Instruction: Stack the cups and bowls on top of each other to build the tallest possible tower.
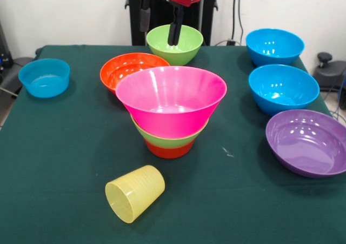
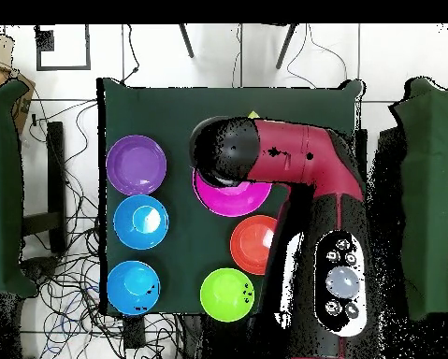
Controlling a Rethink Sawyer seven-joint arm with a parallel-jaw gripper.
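The tower [image 1: 171,109] stands mid-table: a small orange bowl at the base, a lime green bowl on it, and a big flaring pink bowl [image 2: 232,196] on top. A pale-yellow ribbed cup [image 1: 135,192] lies on its side in front of the tower, mouth toward the camera. Behind the tower sits a lime green bowl [image 1: 174,44], also seen from overhead as the lime green bowl [image 2: 227,294]. My gripper [image 1: 159,38] hangs open high above the table.
An orange bowl [image 1: 130,68] sits left of the tower, and a small blue bowl [image 1: 45,77] near the left edge. Two blue bowls [image 1: 274,45] [image 1: 283,87] and a wide purple bowl [image 1: 308,141] line the right side. The arm [image 2: 302,187] hides part of the table from overhead.
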